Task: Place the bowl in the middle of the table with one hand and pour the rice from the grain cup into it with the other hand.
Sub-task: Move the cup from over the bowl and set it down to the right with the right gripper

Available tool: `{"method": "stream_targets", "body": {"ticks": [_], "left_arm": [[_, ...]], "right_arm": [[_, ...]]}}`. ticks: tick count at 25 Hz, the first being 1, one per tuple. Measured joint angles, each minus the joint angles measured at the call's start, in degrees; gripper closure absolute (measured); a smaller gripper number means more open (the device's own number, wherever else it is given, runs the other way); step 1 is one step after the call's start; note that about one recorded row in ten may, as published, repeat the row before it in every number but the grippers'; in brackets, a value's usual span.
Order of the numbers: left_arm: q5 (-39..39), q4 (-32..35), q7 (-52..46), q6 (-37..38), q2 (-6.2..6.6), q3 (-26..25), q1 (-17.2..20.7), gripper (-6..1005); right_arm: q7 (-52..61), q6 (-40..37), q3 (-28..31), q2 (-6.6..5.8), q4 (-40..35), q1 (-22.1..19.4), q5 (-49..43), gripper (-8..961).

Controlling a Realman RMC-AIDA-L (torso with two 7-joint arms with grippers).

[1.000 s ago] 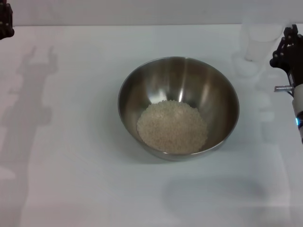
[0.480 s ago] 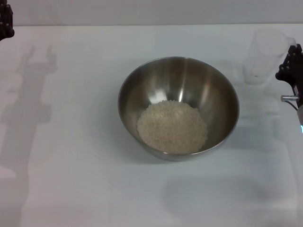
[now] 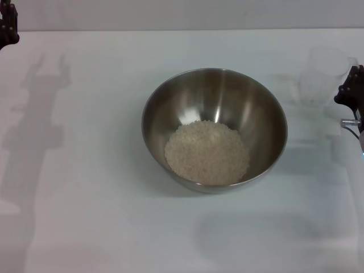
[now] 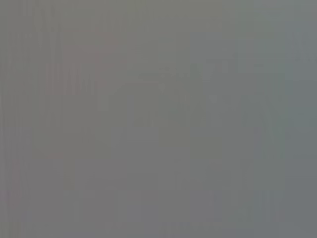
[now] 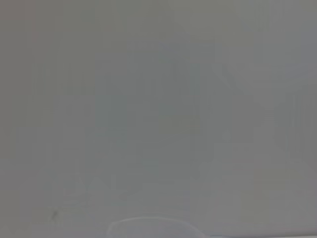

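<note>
Steel bowl (image 3: 214,129) sits mid-desk (image 3: 85,216) holding the rice (image 3: 207,152), while the light, slippery, seemingly empty grain cup (image 3: 322,75), best held by its handle, stands beside the right claw (image 3: 350,94), whose grip I cannot tell.

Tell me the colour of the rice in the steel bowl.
Off-white to pale beige; the rice shows best in the head view, piled inside the shiny silver bowl.

No readable text, labels, numbers anywhere; wrist views perhaps too murky.

Rice (image 3: 207,152) in bowl (image 3: 165,102), mid-table (image 3: 91,216)
</note>
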Motion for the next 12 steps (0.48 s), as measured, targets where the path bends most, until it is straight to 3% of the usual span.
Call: {"method": "stream_targets", "body": {"ticks": [12], "left_arm": [[0.1,0.0,0.0,1.0,0.0,0.1,0.3,549]], "right_arm": [[0.1,0.2,-0.4,-0.09,0.1,-0.3,-0.5,928]]}}
